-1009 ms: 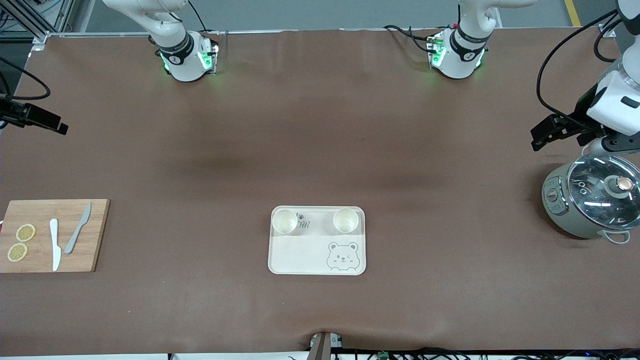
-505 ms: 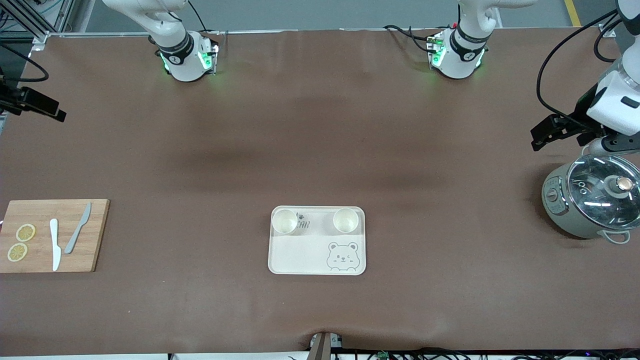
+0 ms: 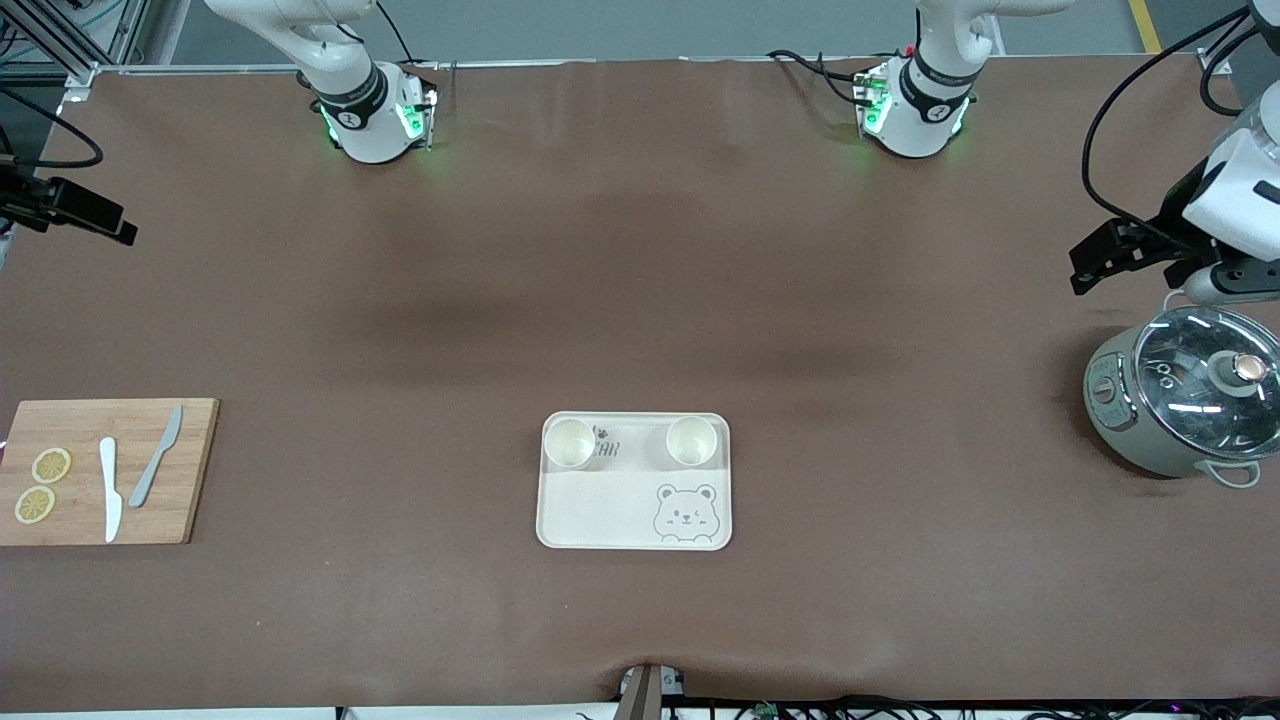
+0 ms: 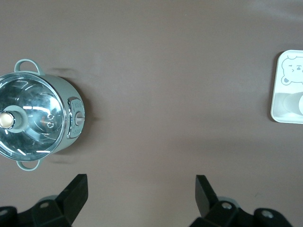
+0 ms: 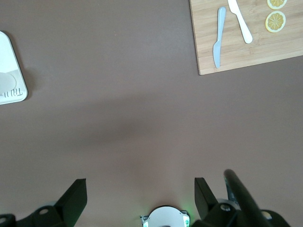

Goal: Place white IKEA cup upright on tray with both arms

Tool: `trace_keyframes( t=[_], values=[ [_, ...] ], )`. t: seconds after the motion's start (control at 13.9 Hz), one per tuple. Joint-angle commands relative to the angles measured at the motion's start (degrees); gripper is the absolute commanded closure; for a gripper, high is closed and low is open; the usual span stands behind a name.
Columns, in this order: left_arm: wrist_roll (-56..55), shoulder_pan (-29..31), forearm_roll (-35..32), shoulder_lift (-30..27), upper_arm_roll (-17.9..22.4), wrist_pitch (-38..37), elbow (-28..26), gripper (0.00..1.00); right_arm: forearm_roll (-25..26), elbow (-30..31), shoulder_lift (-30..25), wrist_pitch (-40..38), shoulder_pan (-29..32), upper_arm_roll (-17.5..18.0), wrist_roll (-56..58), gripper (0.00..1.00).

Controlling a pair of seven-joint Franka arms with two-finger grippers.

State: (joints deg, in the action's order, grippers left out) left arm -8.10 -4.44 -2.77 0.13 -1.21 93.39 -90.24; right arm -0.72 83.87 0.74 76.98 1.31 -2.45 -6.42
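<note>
Left gripper (image 3: 1100, 262) still over the pot, jaws wide; right gripper (image 5: 137, 196) wide, mostly cut off.

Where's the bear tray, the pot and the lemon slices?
tray (image 3: 600, 510): front view, bare middle of its floor.
pot (image 3: 1200, 385): front view, glass lid.
lemon slices (image 3: 51, 465): front view, middle of the slice farther from the camera.

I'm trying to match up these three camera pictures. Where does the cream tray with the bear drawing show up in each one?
Front view: the tray lies low in the middle of the picture, with two white cups on it.
Left wrist view: only part of the tray shows at the picture's edge, bear face visible.
Right wrist view: only a corner of the tray shows at the picture's edge, with a bit of lettering.
Shared landmark: the brown table cover under it.
</note>
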Motion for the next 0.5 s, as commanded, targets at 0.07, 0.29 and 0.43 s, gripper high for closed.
trace_keyframes(
  t=[0.07,0.29,0.43],
  values=[
    [1.07,0.13,0.83,0.05,0.24,-1.98,1.3,0.0,1.34,0.16,-0.3,-0.07,-0.26,0.17,0.35,0.0],
    [0.98,-0.13,0.83,-0.04,0.07,-2.07,1.29,0.0,1.34,0.42,-0.3,-0.07,-0.26,0.17,0.35,0.0],
    [0.98,-0.05,0.83,-0.13,-0.02,-2.07,1.3,0.0,1.34,0.42,-0.3,-0.07,-0.26,0.17,0.35,0.0]
  ],
)
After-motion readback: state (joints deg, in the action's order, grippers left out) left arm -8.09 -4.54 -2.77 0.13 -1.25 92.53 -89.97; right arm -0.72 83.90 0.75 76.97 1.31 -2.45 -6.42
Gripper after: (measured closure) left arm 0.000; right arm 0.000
